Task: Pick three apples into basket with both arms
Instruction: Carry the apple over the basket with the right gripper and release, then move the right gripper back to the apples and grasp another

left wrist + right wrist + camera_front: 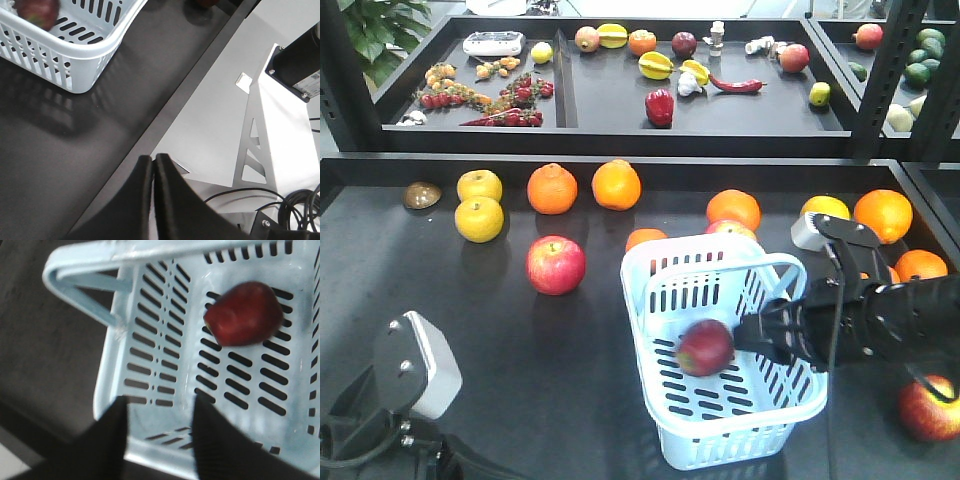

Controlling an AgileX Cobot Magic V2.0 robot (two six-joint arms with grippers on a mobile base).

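The pale blue basket (715,445) stands at the front centre of the dark table. One dark red apple (705,347) lies inside it, slightly blurred. My right gripper (745,338) reaches over the basket's right rim, open and empty. In the right wrist view that apple (243,314) rests on the slotted basket (150,355) bottom beyond my gripper (160,400). A red apple (556,264) sits on the table left of the basket. Another apple (928,408) lies at the front right, partly under my right arm. My left gripper (153,157) is shut and empty over the table's front edge, with the basket (90,50) far ahead.
Several oranges (552,188) and yellow citrus (480,218) lie across the back of the table. A pinkish apple (732,229) and an orange sit just behind the basket. Trays of mixed produce (610,100) stand further back between black shelf posts (895,80).
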